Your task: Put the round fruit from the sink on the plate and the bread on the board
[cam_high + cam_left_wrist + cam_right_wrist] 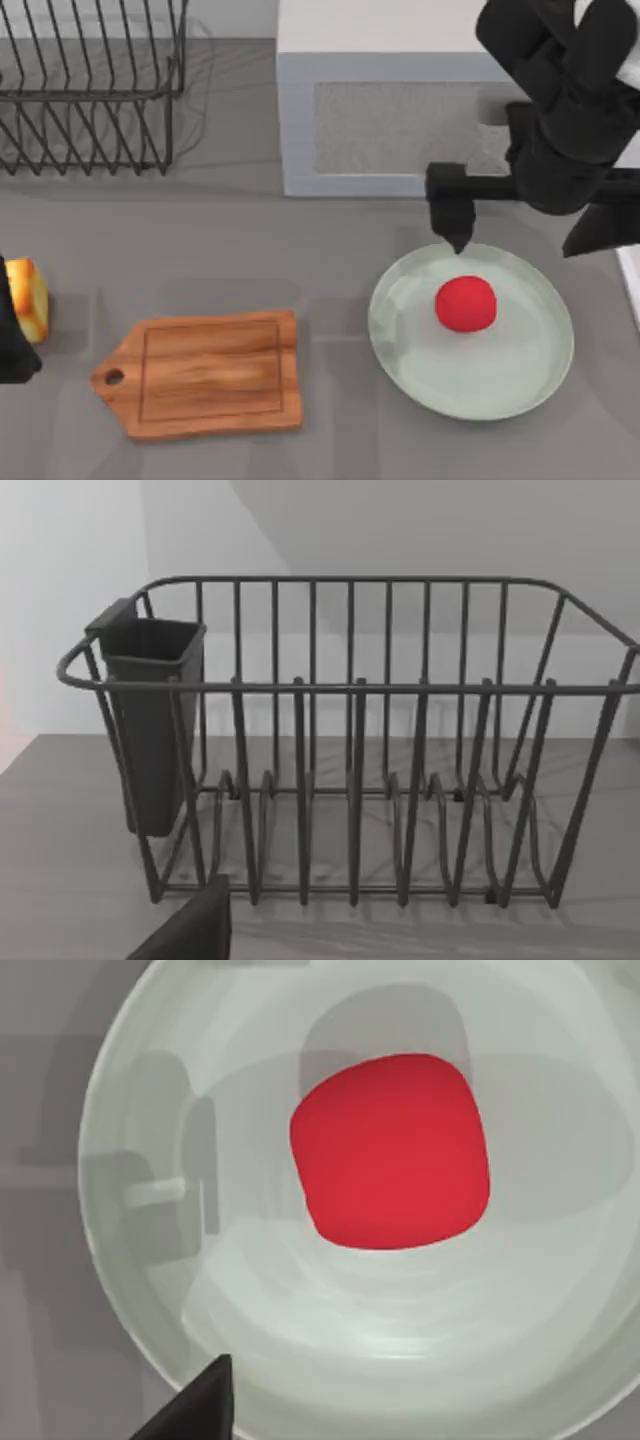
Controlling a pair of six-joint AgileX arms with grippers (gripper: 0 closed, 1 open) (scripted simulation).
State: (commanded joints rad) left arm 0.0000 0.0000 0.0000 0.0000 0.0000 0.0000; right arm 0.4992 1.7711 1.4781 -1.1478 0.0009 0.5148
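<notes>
Round fruit: a small bright red fruit (465, 303) is seen lying on the plate, a little toward the far side of its middle, touched by nothing.
Plate: the pale green plate (520, 385) is set on the counter (330, 250) toward the right edge, in the near half.
Right hand: the right hand (458, 243) is held above the far rim of the plate, apart from the fruit, with one dark tip pointing down at the rim. Whether its fingers are apart or together cannot be told.
Right wrist view: the fruit (390, 1150) is shown large from straight above, resting on the plate (330, 1360), with a grey shadow cast beside it on the plate's floor. One dark fingertip (195, 1405) is seen over the plate's rim.
Bread: the golden-yellow bread (27, 298) is found at the left edge of the counter, beside the board's handle end, not on the board. A dark part of the left arm (12, 345) is seen just against it at that edge.
Left hand: its state cannot be told.
Board: the brown wooden board (205, 373) lies bare near the front edge, left of the plate, handle and hole toward the left.
Dish rack: a dark wire rack (95, 85) stands at the far left corner. In the left wrist view the rack (350, 780) is seen from the side, and a dark cup (150, 720) is shown hung on one end of it.
Microwave: a pale grey microwave stands at the far edge.
</notes>
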